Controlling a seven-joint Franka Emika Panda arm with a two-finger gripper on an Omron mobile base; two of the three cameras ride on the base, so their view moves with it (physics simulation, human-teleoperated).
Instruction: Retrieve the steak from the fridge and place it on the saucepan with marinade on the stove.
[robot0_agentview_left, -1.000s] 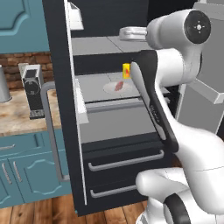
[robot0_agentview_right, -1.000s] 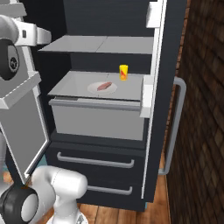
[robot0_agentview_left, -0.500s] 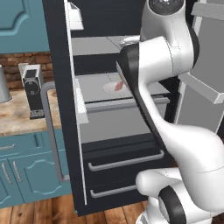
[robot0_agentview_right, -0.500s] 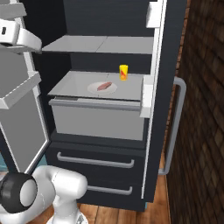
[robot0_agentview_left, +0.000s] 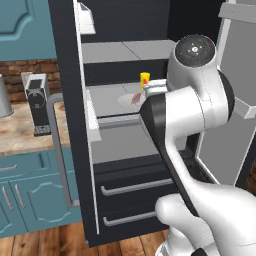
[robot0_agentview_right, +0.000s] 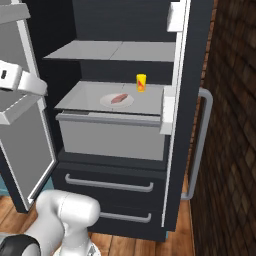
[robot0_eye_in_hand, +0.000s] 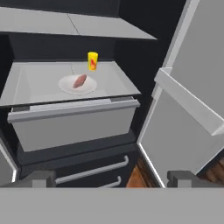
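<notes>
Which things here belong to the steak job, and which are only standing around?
For the job:
steak on its white plate
fridge, doors open
gripper, open

Only standing around:
yellow carton behind the plate
coffee machine on the counter

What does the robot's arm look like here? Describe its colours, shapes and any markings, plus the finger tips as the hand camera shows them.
The arm is made of glossy white, rounded, tube-like segments joined by dark, near-black joint bands. One joint ends in a round dark grey cap with faint small marks. No loose cables show. In the hand view, the gripper shows two small, blocky, dark grey finger tips.
</notes>
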